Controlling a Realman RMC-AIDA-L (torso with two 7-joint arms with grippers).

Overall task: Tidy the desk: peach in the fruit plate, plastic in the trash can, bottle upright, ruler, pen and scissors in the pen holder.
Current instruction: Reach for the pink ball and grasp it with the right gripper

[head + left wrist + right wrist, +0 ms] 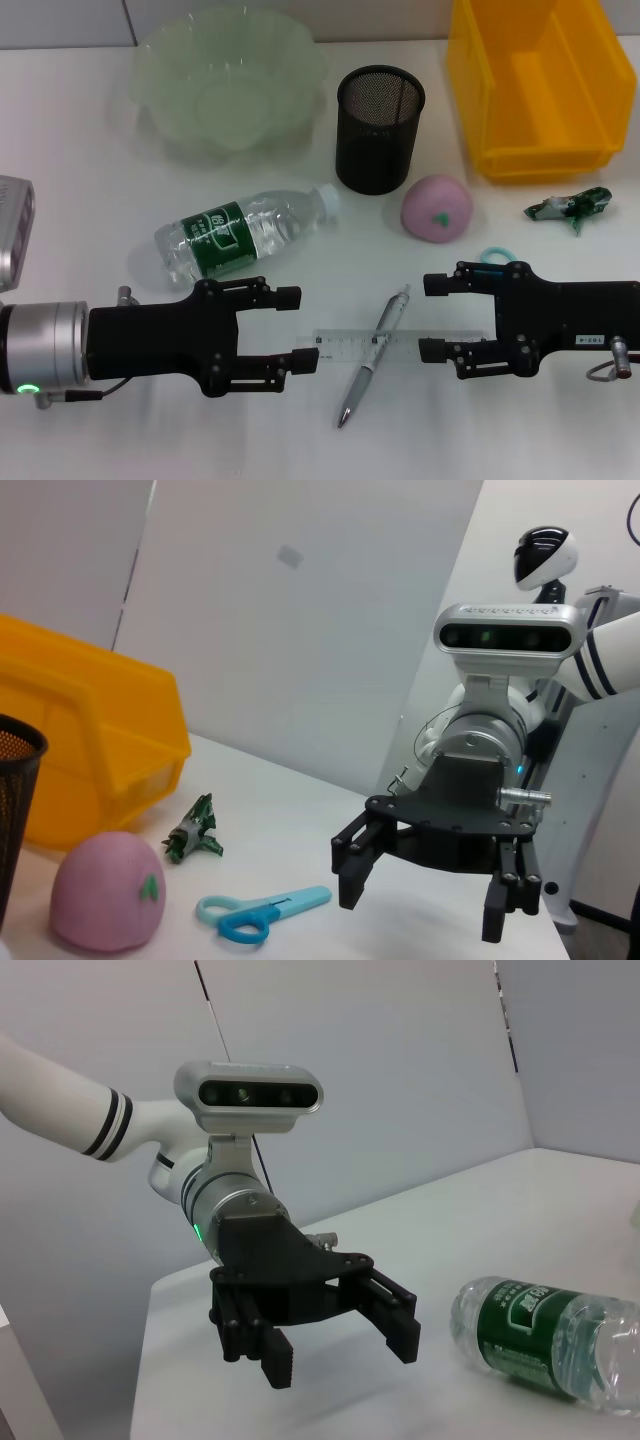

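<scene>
At the desk centre, our landmark: we take the black mesh pen holder [380, 128] as our reference, standing upright toward the back of the white desk [90, 110]
Peach: the pink peach [437, 208] lies on the desk just in front of the pen holder and slightly to our right, not in any dish
Fruit plate: the pale green scalloped plate [232, 85] sits to our left of the pen holder
Trash can: the yellow bin [540, 85] stands to our right of the pen holder
Plastic: the crumpled green wrapper [570, 207] lies on the desk in front of the bin, well to the right of the pen holder
Bottle: the water bottle [245, 232] with a green label lies on its side, front-left of the pen holder, its cap pointing toward the holder
Pen and ruler: the silver pen [374, 352] lies across the clear ruler [385, 347], well in front of the pen holder
Scissors: the blue-handled scissors [262, 913] lie near the peach, mostly hidden under our right arm in the head view
Left gripper [298, 329]: hovers in front of the bottle, jaws spread, grasping nothing
Right gripper [428, 317]: faces it across the pen, jaws spread, grasping nothing
</scene>
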